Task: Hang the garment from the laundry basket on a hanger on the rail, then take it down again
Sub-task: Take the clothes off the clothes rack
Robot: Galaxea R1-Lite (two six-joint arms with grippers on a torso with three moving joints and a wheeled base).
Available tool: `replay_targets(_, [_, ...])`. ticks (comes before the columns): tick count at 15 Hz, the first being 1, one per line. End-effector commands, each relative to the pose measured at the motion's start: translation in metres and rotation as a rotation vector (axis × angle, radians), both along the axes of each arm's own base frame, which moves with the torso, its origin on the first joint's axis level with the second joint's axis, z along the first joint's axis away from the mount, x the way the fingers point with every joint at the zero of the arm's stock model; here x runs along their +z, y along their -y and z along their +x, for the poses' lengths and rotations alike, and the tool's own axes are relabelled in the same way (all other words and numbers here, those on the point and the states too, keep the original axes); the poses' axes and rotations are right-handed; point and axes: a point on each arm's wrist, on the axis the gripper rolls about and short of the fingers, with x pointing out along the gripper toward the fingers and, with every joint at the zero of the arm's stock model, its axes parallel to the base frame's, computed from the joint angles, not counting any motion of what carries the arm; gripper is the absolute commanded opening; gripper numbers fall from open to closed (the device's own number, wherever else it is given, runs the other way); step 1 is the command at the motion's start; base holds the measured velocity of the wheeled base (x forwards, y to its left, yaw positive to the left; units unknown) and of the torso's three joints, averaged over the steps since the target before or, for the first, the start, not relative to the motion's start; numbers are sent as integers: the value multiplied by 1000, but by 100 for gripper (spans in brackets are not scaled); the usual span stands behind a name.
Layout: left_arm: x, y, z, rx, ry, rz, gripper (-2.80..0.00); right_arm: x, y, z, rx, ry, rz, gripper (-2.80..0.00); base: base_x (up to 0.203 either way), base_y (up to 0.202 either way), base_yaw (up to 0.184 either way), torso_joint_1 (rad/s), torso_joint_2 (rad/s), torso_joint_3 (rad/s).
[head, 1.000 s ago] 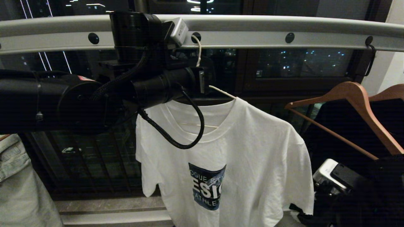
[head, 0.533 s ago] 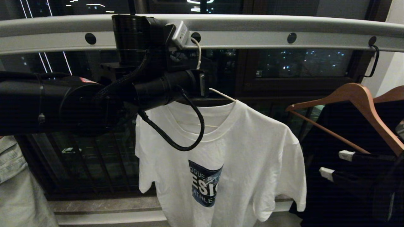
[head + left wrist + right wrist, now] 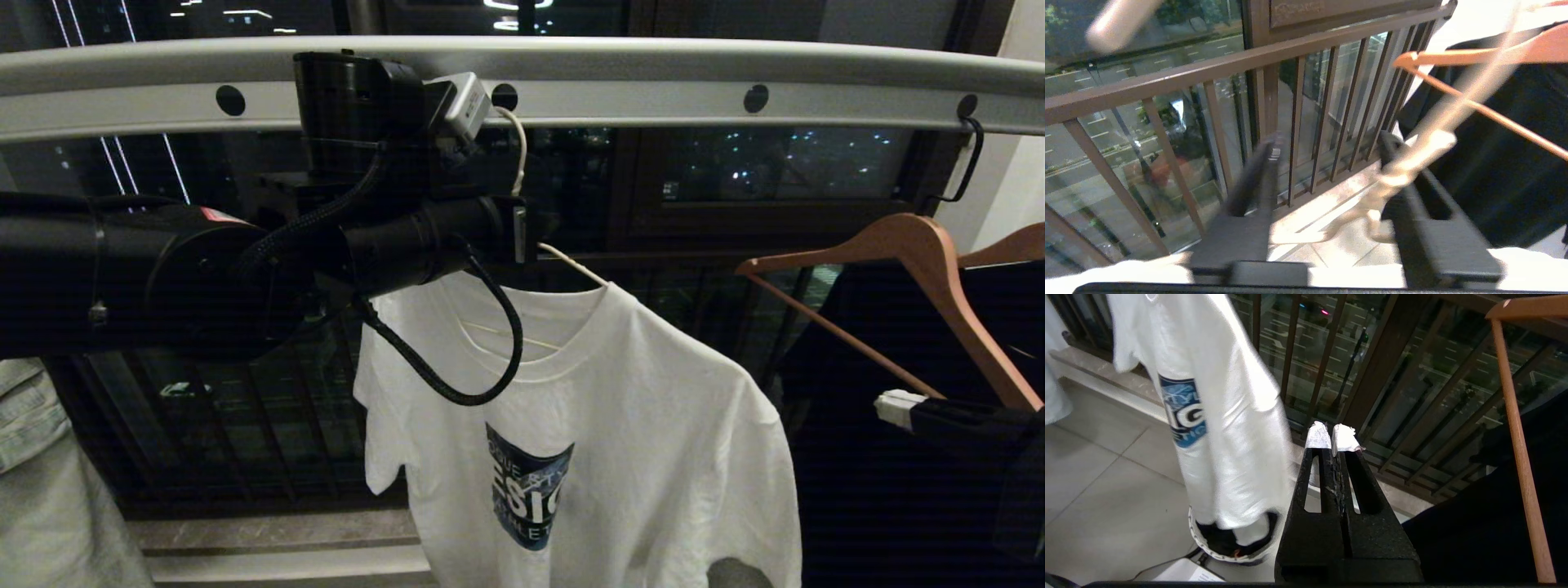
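Observation:
The white T-shirt [image 3: 620, 425] with a blue chest print hangs on the thin white wire hanger [image 3: 517, 151], whose hook sits in a hole of the pale grey rail [image 3: 653, 82]. My left gripper [image 3: 1331, 141] is at the hanger's neck [image 3: 1425, 151] and stands open, the twisted neck lying against one finger [image 3: 1412, 196]. My right gripper [image 3: 1331, 435] is shut and empty, off to the right of the shirt [image 3: 1220, 416], with its white-taped tips [image 3: 894, 406] showing low at the right in the head view. Below the shirt's hem sits the laundry basket [image 3: 1208, 547], partly hidden.
Two brown wooden hangers [image 3: 931, 278] carrying a black garment [image 3: 882, 490] hang close to the shirt on the right. A pale denim garment [image 3: 33, 457] hangs at the far left. The dark balcony railing [image 3: 1384, 375] runs behind, with tiled floor [image 3: 1098, 490] below.
My left gripper has opened off the hanger's neck, and the shirt has settled slightly lower. My right gripper has shut and drawn away from the shirt's lower right, up and to the right.

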Motion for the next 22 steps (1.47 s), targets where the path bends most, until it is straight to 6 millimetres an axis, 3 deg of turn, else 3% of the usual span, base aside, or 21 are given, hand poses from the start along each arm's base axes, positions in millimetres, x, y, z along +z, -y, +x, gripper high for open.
replay_targets(1, [2, -11, -16, -2, -2, 2, 0, -1, -1, 2, -4, -11, -5, -280, 0, 0, 0, 0, 0, 0])
replay_targets(5, [16, -46, -61, -3, 30, -22, 0, -1, -2, 5, -7, -17, -8, -280, 0, 0, 0, 0, 0, 0])
replay_targets(9, [26, -91, -121, -12, 57, -45, 0, -1, 1, 6, -26, -20, -7, -280, 0, 0, 0, 0, 0, 0])
replay_targets(14, [22, -142, -189, -34, 82, -70, 0, 1, 6, 0, -52, -9, 29, -280, 0, 0, 0, 0, 0, 0])
replay_targets(15, [19, -151, -200, -38, 74, -65, -280, 1, 7, -1, -53, -4, 33, -280, 0, 0, 0, 0, 0, 0])
replay_targets(19, [7, -184, -244, -39, 74, -69, -280, 6, 13, -15, -74, 36, 78, -280, 0, 0, 0, 0, 0, 0])
replay_targets(22, [-11, -203, -268, -25, 104, -89, -280, 18, 27, -40, -158, 154, 120, -280, 0, 0, 0, 0, 0, 0])
